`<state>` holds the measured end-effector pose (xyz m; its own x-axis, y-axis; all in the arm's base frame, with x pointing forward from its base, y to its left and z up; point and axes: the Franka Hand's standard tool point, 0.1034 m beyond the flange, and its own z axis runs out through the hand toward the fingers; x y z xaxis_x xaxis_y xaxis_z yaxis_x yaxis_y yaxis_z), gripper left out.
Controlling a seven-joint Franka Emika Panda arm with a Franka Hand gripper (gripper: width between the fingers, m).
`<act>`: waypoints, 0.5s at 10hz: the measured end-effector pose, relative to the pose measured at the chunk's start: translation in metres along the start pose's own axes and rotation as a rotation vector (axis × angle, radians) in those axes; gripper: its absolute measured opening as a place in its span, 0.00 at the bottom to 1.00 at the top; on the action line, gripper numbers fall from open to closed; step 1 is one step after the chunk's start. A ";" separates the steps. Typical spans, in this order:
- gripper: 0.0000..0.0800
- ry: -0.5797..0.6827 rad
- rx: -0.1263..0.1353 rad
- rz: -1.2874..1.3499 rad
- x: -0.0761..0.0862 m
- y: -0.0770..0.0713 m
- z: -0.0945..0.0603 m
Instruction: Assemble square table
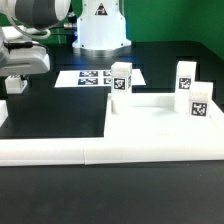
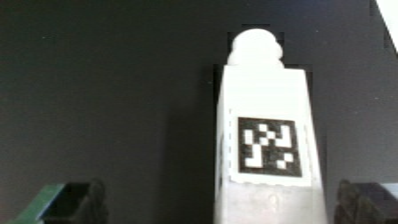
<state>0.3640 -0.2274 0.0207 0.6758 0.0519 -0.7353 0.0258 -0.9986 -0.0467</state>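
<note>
The square table's parts are spread across the dark table. The large white slab [image 1: 165, 122] with a raised rim lies at the exterior view's right. Three tagged white leg blocks stand by it: one [image 1: 121, 77] at its far left corner, one [image 1: 186, 75] at the back right, and one [image 1: 199, 103] nearer on the right. My gripper [image 1: 16, 86] hangs at the exterior view's far left. In the wrist view another white leg [image 2: 267, 120] with a tag lies lengthwise between my open gripper's [image 2: 217, 205] dark fingers [image 2: 64, 204], touching neither.
The marker board [image 1: 92, 78] lies flat behind the slab, in front of the robot's white base [image 1: 102, 25]. A long low white border wall [image 1: 70, 150] runs along the front. A white piece [image 1: 3, 112] shows at the exterior view's left edge, below my gripper.
</note>
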 end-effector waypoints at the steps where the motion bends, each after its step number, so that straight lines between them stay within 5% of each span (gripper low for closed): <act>1: 0.81 -0.004 0.001 0.001 0.000 0.000 0.001; 5: 0.81 -0.090 0.021 0.005 -0.002 -0.014 0.023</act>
<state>0.3460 -0.2135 0.0074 0.6069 0.0491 -0.7932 0.0066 -0.9984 -0.0568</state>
